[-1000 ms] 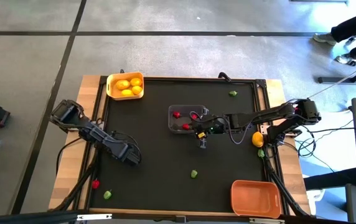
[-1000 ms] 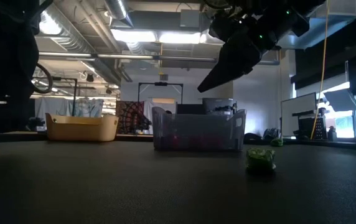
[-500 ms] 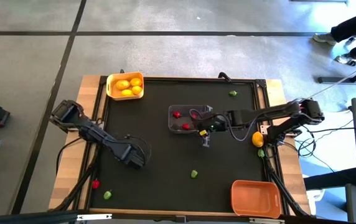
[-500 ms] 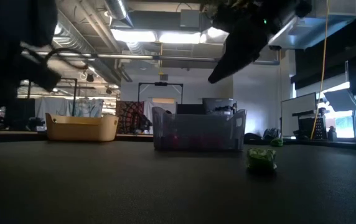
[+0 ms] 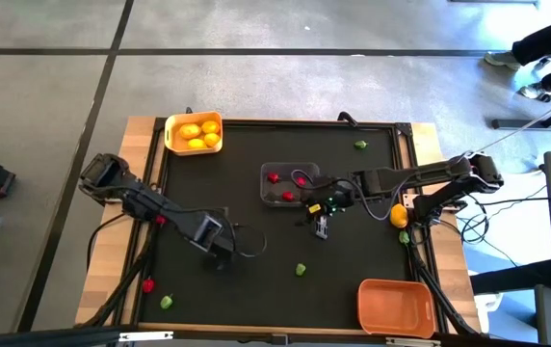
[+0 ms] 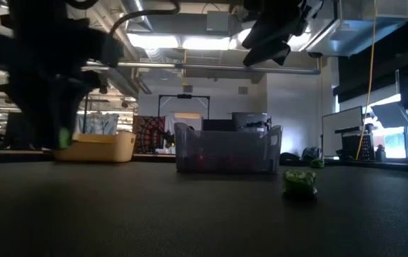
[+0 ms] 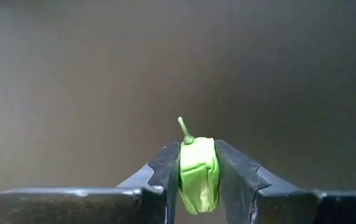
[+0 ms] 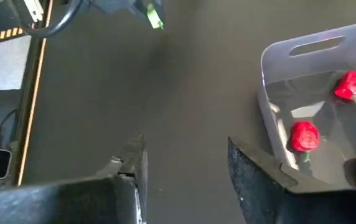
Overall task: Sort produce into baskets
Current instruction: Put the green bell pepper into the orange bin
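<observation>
My left gripper (image 5: 221, 258) hangs over the mat's near-left part, shut on a small green piece of produce (image 7: 196, 174), which also shows in the right wrist view (image 8: 155, 17). My right gripper (image 5: 322, 227) is open and empty, raised just near of the clear basket (image 5: 290, 183), which holds red pieces (image 8: 304, 135). The yellow basket (image 5: 194, 133) at the far left holds yellow fruits. The orange basket (image 5: 396, 306) stands at the near right. Another green piece (image 5: 301, 270) lies on the mat between the arms. My left gripper pinches the green piece by its two opposite sides (image 7: 183, 177) between its two fingers (image 7: 165, 171). The fingers come from above, pointing steeply down. The piece's thin stem (image 7: 183, 129) sticks out beyond the fingertips. The piece is lifted clear of the mat (image 6: 63, 137).
A green piece (image 5: 360, 145) lies at the mat's far right. A yellow-orange fruit (image 5: 399, 214) and a green piece (image 5: 404, 236) sit by the right edge. A red piece (image 5: 147, 284) and a green one (image 5: 167, 301) lie on the mat at the near left.
My left gripper has moved toward the table's right edge and risen, rolling about its wrist. My right gripper has risen higher above the mat beside the clear basket, its fingers staying apart.
</observation>
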Motion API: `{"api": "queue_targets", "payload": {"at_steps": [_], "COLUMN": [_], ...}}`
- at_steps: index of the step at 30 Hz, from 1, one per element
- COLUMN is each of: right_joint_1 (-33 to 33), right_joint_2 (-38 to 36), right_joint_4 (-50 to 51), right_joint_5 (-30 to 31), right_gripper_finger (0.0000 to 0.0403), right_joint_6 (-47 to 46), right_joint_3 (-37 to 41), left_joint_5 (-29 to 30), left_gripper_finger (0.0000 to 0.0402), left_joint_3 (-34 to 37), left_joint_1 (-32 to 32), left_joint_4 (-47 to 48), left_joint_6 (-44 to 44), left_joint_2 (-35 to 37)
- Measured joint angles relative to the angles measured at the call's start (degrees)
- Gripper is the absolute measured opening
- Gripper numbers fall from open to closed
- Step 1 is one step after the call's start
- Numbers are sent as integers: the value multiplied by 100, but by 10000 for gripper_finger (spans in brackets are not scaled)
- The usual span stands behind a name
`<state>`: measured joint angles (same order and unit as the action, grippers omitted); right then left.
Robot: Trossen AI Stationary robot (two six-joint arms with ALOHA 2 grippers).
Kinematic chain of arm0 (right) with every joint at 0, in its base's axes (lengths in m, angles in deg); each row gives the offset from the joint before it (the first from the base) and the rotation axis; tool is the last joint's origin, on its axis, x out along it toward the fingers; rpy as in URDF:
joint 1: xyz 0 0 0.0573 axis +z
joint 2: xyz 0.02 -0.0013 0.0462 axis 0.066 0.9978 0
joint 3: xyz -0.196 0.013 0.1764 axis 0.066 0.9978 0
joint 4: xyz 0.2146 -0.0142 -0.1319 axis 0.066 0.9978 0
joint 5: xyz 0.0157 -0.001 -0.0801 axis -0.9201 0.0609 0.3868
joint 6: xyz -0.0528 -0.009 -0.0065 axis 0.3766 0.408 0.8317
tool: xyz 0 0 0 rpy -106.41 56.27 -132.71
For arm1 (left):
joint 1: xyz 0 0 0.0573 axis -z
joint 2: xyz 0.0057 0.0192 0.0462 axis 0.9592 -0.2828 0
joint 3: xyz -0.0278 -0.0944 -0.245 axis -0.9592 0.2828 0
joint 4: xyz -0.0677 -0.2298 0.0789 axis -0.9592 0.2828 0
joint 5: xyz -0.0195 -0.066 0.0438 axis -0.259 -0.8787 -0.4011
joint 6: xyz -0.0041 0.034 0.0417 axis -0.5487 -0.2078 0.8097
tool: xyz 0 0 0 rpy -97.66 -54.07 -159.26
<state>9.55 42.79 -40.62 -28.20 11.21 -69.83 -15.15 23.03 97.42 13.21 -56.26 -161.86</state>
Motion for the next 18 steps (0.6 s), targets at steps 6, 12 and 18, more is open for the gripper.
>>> {"api": "queue_targets", "payload": {"at_steps": [6,12,18], "right_joint_1": [-14,-15,263], "right_joint_2": [0,0,2], "right_joint_4": [-12,213,421], "right_joint_5": [-1,-1,172], "right_gripper_finger": [175,232,256], "right_joint_6": [55,507,443], "right_joint_3": [2,2,101], "left_joint_5": [6,222,344], "left_gripper_finger": [84,84,84], "left_joint_3": [-2,-2,-2], "left_joint_1": [-112,-112,-234], "left_joint_4": [-606,-1684,-2642], "left_joint_6": [-102,-209,-32], "left_joint_2": [3,3,68]}}
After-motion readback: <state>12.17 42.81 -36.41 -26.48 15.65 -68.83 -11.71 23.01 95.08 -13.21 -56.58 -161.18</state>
